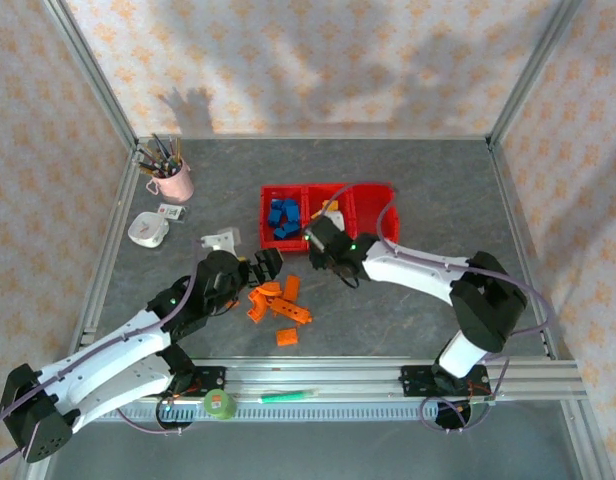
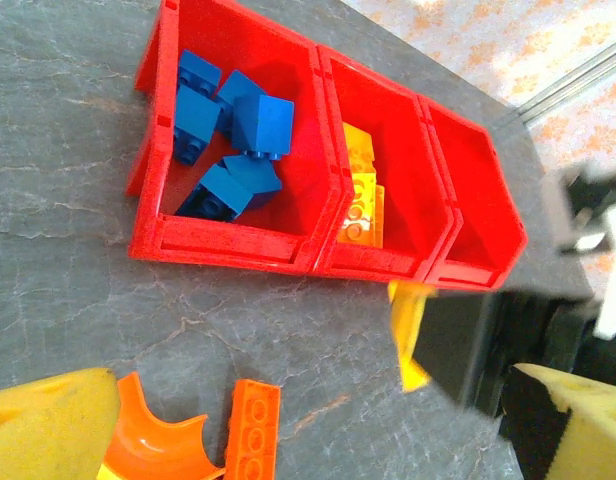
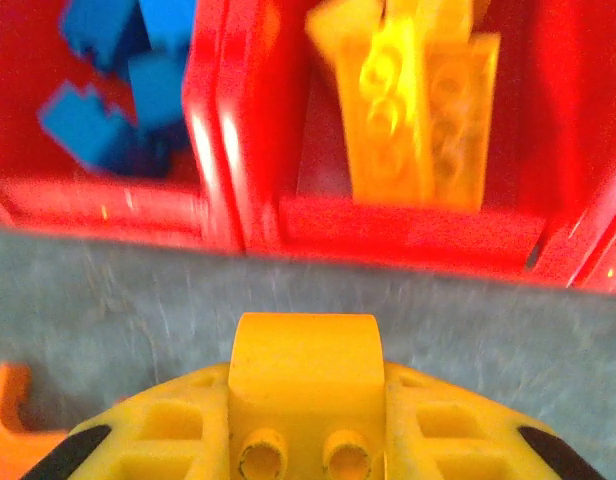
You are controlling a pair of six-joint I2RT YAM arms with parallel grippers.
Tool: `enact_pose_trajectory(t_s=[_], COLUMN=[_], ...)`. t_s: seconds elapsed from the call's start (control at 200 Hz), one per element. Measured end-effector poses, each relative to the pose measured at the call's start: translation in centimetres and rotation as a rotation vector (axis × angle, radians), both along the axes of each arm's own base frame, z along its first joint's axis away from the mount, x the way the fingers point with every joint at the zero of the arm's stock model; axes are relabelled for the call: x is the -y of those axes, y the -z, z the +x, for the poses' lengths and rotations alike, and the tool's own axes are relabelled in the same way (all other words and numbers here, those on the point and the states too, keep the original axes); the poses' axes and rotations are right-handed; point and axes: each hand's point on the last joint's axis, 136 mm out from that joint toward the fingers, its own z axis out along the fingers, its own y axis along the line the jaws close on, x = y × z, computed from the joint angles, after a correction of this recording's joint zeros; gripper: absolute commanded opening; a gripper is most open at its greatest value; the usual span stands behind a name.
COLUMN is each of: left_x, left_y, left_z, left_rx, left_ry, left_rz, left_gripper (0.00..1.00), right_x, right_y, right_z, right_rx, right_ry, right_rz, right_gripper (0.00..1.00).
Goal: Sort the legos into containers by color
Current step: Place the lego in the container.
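Legos (image 1: pixel 278 300) in orange loose on table (image 1: pixel 438 190), under and just beside left pincer (image 1: pixel 267 263). Curved orange piece (image 2: pixel 153 430) against its left finger, flat orange brick (image 2: pixel 253 430) between fingers. Left pincer spread wide, gripping nothing. Right pincer (image 1: pixel 318 240) clenched on yellow brick (image 3: pixel 303 385), just short of bins (image 2: pixel 228 250), front wall close ahead. Straight ahead of it: yellow legos (image 3: pixel 418 110) in middle bin. Ahead-left: blue legos (image 3: pixel 108 90) in end bin.
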Motion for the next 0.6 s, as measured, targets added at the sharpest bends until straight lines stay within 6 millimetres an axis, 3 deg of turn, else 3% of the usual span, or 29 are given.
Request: enact_pose_trajectory(t_s=[0.105, 0.245, 0.455, 0.601], left_x=[0.4, 0.9, 1.5, 1.7], left_y=[-0.1, -0.5, -1.2, -1.2], left_z=[0.4, 1.1, 2.1, 2.5], left_rx=[-0.002, 0.008, 0.025, 0.027], left_ry=[0.002, 0.008, 0.002, -0.001], left_rz=[0.005, 0.011, 0.0, -0.001], left_gripper=[0.99, 0.99, 0.99, 0.99], right_x=[0.7, 1.4, 1.6, 1.6], right_y=[-2.1, -2.6, -0.6, 0.6], right_z=[3.5, 7.6, 12.6, 14.7], right_rx=[0.042, 0.07, 0.063, 0.054], right_ry=[0.059, 0.116, 0.155, 0.162], right_rz=[0.026, 0.016, -0.022, -0.044], right_gripper=[0.29, 0.29, 0.33, 0.44])
